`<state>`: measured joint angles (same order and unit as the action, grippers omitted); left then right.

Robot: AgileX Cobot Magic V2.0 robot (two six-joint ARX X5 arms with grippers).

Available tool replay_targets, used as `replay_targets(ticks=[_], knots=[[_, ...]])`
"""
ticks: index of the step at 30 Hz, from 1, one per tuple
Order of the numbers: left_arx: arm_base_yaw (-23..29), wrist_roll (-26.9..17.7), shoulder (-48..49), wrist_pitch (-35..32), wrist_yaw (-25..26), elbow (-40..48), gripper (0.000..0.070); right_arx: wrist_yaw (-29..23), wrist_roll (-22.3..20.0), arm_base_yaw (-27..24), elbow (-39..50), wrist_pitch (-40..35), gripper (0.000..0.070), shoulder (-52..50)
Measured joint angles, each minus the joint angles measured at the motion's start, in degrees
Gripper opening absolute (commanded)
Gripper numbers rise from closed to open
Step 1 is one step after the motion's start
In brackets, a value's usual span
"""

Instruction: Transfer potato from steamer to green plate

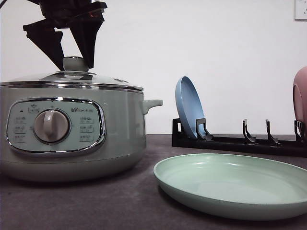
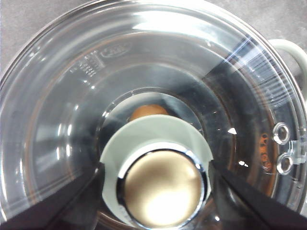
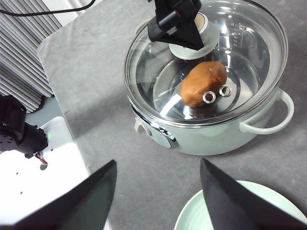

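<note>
A: Where is the lumpy orange-brown potato?

B: I see it inside the large round sage-green steamer, lying under the closed glass lid with its pale knob. In the left wrist view a sliver of it shows just past the knob.

A: And the left hand?

B: Its dark fingers are spread, one on each side of the knob; I cannot tell whether they touch it.

A: The right hand?

B: Its fingers are spread wide with nothing between them, above the grey table, between the steamer and the wide shallow mint-green plate.

A: Anything behind?

B: A black dish rack holds an upright blue plate and a pink plate at the edge.
</note>
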<state>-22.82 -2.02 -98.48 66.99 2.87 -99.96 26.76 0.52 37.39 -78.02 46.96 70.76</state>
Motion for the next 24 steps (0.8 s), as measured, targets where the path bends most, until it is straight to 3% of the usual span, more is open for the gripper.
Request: replay_targets(ticks=[6,12,24], knots=[[-0.2,-0.02,0.0,0.3,-0.07,-0.04,0.0268,0.0,-0.12,0.0,0.0,0.0,0.0344,0.0],[-0.2,-0.14,-0.03,0.77,-0.1,-0.17,0.0013,-0.02,-0.12,0.0,0.0,0.0,0.0344,0.0],[-0.03,-0.03,0.0,0.94,-0.15,-0.17,0.0002,-0.02,-0.12,0.0,0.0,0.0,0.0344,0.0]])
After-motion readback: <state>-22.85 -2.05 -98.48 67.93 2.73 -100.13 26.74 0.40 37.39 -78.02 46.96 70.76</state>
